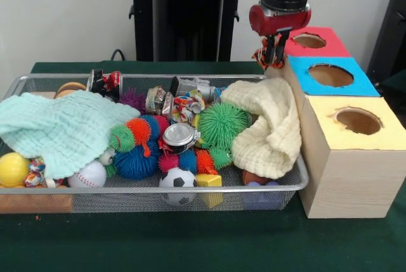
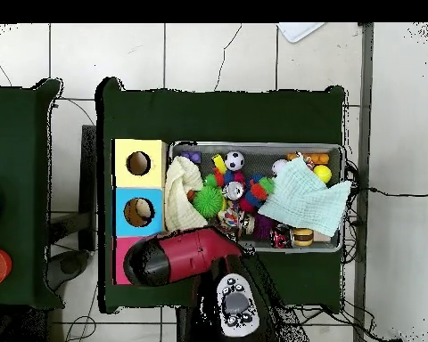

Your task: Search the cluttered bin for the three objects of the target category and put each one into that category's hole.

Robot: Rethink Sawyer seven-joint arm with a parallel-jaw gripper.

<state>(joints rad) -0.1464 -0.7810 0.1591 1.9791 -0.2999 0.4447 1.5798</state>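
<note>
My gripper (image 1: 273, 53) pinched a small rope toy (image 1: 265, 58) just right of the red hole (image 1: 309, 40). Transport step; next needed a shift to my left over it, then release.

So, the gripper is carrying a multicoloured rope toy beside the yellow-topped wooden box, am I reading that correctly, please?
Not quite: it is beside the red-topped wooden box, not the yellow one. The front view shows the gripper shut on the multicoloured rope toy just beside that box's hole.

Soft, even indoor light, faint shadows under the bin (image 1: 279, 186), no glare.
</note>
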